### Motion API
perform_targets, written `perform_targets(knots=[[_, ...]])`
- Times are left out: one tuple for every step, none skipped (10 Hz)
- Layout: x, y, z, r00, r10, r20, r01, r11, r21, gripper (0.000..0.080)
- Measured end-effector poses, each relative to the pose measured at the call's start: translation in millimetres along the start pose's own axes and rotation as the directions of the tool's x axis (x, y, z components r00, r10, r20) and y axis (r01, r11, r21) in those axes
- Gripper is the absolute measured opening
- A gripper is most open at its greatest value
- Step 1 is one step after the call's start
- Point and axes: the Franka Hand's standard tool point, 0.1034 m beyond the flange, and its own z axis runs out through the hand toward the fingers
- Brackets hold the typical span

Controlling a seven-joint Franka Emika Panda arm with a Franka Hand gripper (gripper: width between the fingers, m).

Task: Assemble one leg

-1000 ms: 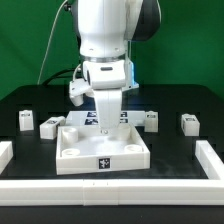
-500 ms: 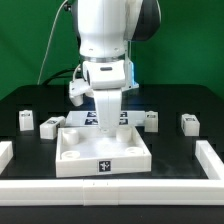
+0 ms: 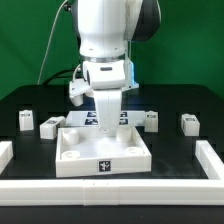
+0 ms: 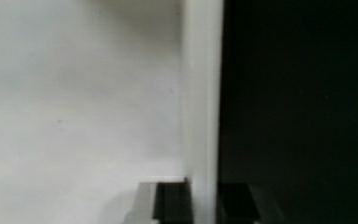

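Four legs lie loose on the black table (image 3: 170, 145), none of them in the gripper's reach zone:
- outer left leg (image 3: 24, 119): stands taller than wide, long axis roughly vertical.
- inner left leg (image 3: 48, 127): wider than tall, long axis roughly across the exterior view, just beside the tray's far left corner.
- inner right leg (image 3: 150, 120): squat block close to the tray's far right corner; axis too small to read.
- outer right leg (image 3: 189, 123): well apart from the tray on the exterior view's right; tagged face toward the camera, axis not readable.

Gripper (image 3: 105, 130): points straight down over the rear middle of the tray (image 3: 80, 165). Fingertips are hard to see against the white of the tray in the exterior view, but the jaws are nearly closed, holding the tray's wall.

Tray: large white square piece, round holes at its corners, one tag on its front wall. It sits between the two pairs of legs.

Marker board (image 3: 127, 117): flat behind the tray, partly covered by the arm.

White rail (image 3: 212, 160): borders the table at left, right and front.

Wrist view: pale surface (image 4: 78, 100) meets black along one straight edge; the two dark fingertips show at the bottom, one on either side of the tray's wall.
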Motion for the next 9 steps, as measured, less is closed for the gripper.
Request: perform_targets(knots=[[0.9,0.2,0.1,1.0,0.006,0.0,-0.006,1.0,0.0,0.0058],[10.3,4.5,-0.1,0.998,0.055,-0.003,-0.055,0.998,-0.003,0.0058],[24.5,14.1,-1.1,0.997,0.074,-0.008,-0.074,0.997,-0.012,0.0058],[32.0,21.7,-1.8,0.997,0.074,-0.01,-0.074,0.997,-0.02,0.0058],[41.3,29.9,-2.6,0.994,0.11,-0.015,-0.111,0.994,-0.026,0.0058],[55.5,42.8,-3.9,0.993,0.119,-0.022,-0.12,0.992,-0.039,0.0058],[65.7,53.9,-5.2,0.993,0.116,-0.028,-0.117,0.992,-0.051,0.0058],[74.4,61.1,-6.1,0.99,0.141,-0.032,-0.142,0.988,-0.054,0.0058],[84.9,70.1,-7.2,0.986,0.16,-0.033,-0.162,0.985,-0.051,0.0058]])
